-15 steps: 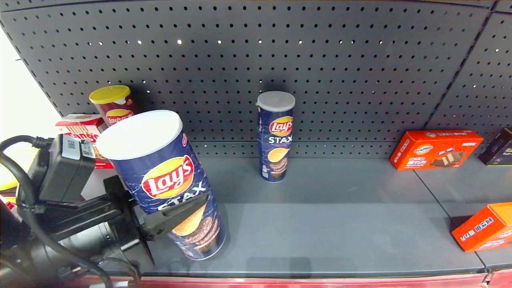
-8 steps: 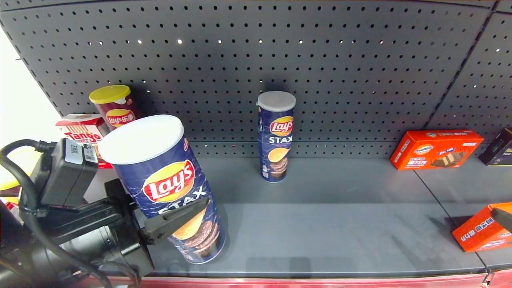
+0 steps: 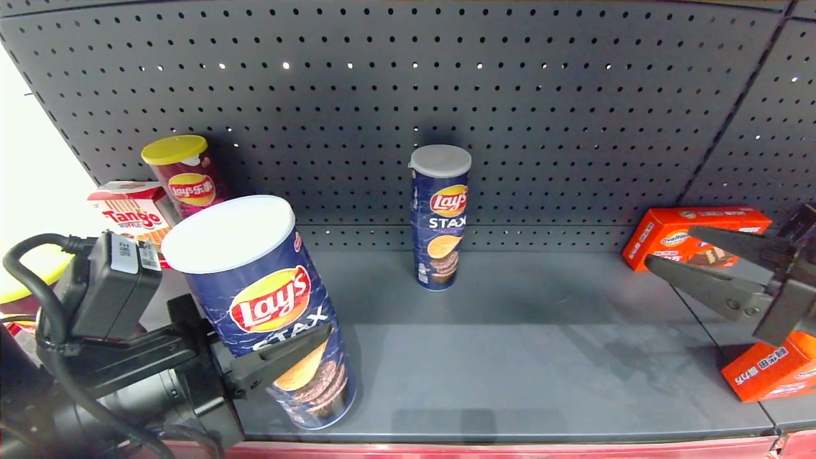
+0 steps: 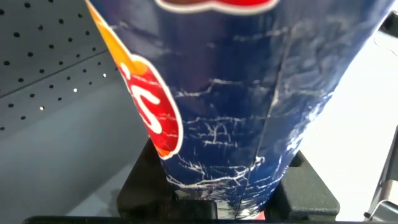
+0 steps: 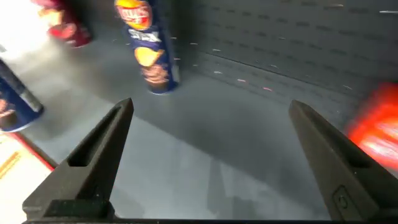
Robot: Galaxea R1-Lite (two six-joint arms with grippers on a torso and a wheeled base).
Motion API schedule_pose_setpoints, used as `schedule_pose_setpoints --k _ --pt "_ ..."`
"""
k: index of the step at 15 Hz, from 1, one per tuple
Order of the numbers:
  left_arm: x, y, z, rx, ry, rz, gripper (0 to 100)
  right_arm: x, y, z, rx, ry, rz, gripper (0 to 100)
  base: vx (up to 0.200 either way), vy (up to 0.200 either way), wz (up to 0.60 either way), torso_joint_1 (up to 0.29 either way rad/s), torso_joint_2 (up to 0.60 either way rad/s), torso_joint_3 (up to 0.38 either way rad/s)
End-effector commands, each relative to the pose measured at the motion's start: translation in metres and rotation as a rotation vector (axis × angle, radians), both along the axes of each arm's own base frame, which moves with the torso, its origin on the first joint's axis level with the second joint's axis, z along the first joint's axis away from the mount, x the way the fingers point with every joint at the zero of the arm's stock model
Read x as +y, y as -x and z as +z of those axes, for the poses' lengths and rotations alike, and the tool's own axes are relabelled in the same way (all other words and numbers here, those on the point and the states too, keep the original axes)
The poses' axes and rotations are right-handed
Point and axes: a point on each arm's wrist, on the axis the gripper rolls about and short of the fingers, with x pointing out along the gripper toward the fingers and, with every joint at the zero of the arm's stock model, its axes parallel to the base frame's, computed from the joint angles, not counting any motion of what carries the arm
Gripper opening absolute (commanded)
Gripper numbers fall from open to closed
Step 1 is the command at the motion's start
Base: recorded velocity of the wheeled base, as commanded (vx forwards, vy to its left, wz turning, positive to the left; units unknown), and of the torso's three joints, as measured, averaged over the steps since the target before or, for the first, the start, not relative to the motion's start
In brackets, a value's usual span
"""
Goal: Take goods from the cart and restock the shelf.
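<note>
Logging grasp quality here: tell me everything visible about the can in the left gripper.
The can is a tall dark-blue tube with white crackle lines, a red-and-yellow logo, pictured chips and a flat white lid. It looks closed and undented. It tilts, top towards the robot's left, near the front edge of the shelf. The left gripper clamps its lower half, one black finger across the front. Whether its base touches the shelf cannot be told.

Can't see the left gripper's (image 3: 280, 344) far finger behind the blue can (image 3: 255, 280). Missing part of the lower orange box (image 3: 762, 373), edge-cut and covered by the right gripper (image 3: 669, 245). Can't fully see the partly covered upper orange box (image 5: 376, 127).
</note>
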Motion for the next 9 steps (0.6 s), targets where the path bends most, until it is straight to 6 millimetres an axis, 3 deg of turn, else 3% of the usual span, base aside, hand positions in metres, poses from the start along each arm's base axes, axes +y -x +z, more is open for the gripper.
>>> schedule_pose_setpoints --k 1,4,6,9 --pt "0.0 0.0 -0.001 0.005 -0.003 0.001 0 0.018 -0.038 -0.005 0.066 0.023 0.083 100 0.0 0.0 0.0 0.0 0.0 0.0" --pt "0.0 0.0 -0.001 0.006 -0.002 0.001 0 0.039 -0.074 0.014 0.025 0.038 0.136 100 0.0 0.0 0.0 0.0 0.0 0.0" --pt "0.0 0.0 -0.002 0.007 -0.002 0.001 0 0.05 -0.076 0.021 0.041 0.066 0.24 100 0.0 0.0 0.0 0.0 0.0 0.0" --pt "0.0 0.0 -0.002 0.006 -0.002 0.001 0 0.064 -0.094 0.01 0.009 0.166 0.356 100 0.0 0.0 0.0 0.0 0.0 0.0"
